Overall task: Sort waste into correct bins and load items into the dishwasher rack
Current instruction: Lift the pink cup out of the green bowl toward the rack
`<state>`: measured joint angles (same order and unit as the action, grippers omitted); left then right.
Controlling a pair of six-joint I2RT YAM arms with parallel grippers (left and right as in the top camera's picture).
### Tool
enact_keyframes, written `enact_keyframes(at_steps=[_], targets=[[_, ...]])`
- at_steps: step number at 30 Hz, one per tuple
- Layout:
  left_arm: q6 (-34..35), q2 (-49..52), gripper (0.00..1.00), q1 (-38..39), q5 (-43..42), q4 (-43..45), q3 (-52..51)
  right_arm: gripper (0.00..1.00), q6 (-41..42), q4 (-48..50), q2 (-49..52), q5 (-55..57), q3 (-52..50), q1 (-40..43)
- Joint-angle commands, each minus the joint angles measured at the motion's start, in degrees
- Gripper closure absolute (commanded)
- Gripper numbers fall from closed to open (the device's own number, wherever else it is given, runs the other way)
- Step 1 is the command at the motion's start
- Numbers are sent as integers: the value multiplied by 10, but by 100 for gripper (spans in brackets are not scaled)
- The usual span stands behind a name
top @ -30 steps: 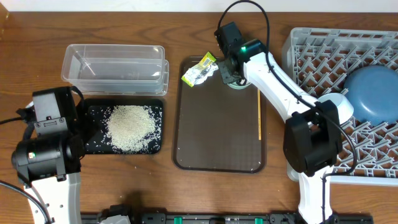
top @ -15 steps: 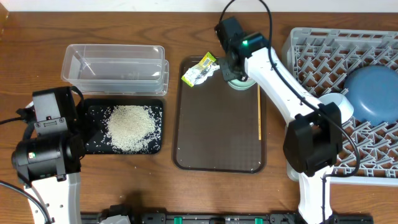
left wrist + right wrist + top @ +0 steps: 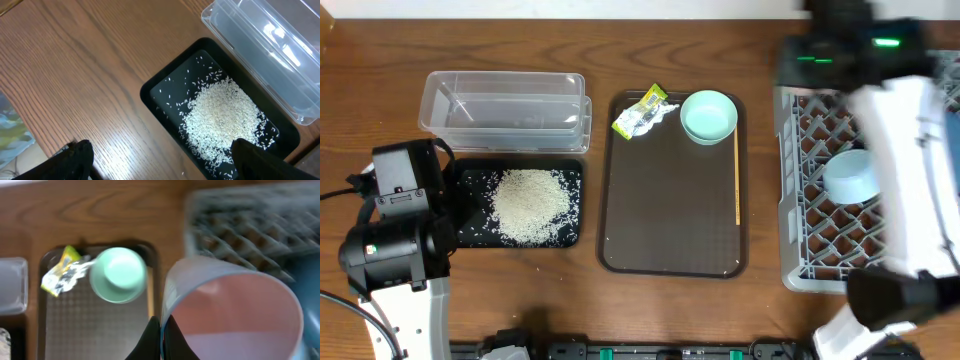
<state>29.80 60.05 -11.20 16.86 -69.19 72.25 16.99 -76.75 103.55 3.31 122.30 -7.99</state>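
My right gripper (image 3: 162,325) is shut on the rim of the pink cup (image 3: 235,310) and holds it above the grey dishwasher rack (image 3: 240,220). The overhead view shows the light-blue bowl (image 3: 850,175) in the rack (image 3: 798,215), with the arm blurred. The mint-green bowl (image 3: 708,116), the yellow-green wrapper (image 3: 640,112) and the chopstick (image 3: 736,180) lie on the brown tray (image 3: 670,250). The rice (image 3: 530,205) lies in the black tray (image 3: 468,228). My left gripper (image 3: 162,165) is open and empty beside the black tray (image 3: 150,92). The plate is hidden.
The clear tub (image 3: 505,110) stands empty behind the black tray and also shows in the left wrist view (image 3: 265,55). My left arm (image 3: 395,230) sits at the table's front left. The right arm covers much of the rack.
My right arm has swung from the mint-green bowl at the tray's far end to above the rack, carrying the pink cup. The left arm has not moved.
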Motion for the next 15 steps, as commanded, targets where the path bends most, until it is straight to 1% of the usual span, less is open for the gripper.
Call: enact_keyframes(at_steps=[1,4,10,13,15], targets=[[-1,2,10,-3,3,-2,1,99,16,-33,-27,-78,7,85],[-1,2,10,-3,3,-2,1,99,-1,-73,-36,-137,7,176],[-1,2,10,-2,3,-2,1,99,-112,-109,-36,-327,-8,333],[-1,2,10,-3,3,-2,1,99,-155,-117,-35,-424,-25,391],[-1,2,10,-2,3,-2,1,99,-173,-130,-35,-465,-36,422]])
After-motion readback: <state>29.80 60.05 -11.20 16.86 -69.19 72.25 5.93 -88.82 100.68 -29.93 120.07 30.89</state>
